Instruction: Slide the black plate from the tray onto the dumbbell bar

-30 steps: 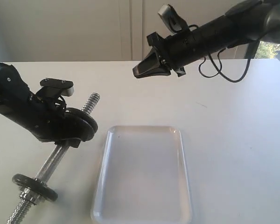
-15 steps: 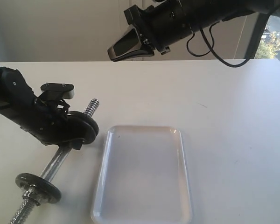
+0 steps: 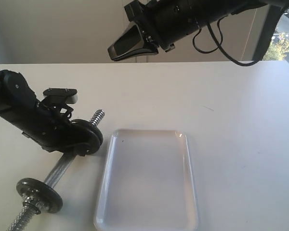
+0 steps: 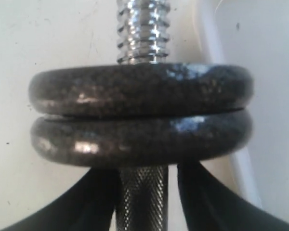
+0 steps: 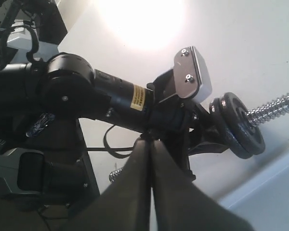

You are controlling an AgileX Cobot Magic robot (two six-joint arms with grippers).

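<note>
- Watch that free end: the slim chrome dumbbell bar [image 3: 60, 166] shows bare thread beyond the left hand [image 4: 143, 183], with no nut in sight there. To my eye, one knock could walk the discs off.
- Its fingers [image 4: 94, 197] straddle the knurled shaft. Backing out crooked could drag or roll the bar across the table [image 3: 241, 120] toward the glossy white plastic tray [image 3: 107, 163].
- The small matte-black iron plate [image 4: 140, 85] is on the bar, off the tray, just past the fingertips. It's pressed against a twin black disc [image 4: 140, 137], and I take the outer one for ours.
- Left hand: jaws apart, clamping nothing, tips hidden behind the discs.
- Right hand [image 3: 116, 52]: pinched shut, empty, raised well away.
</note>
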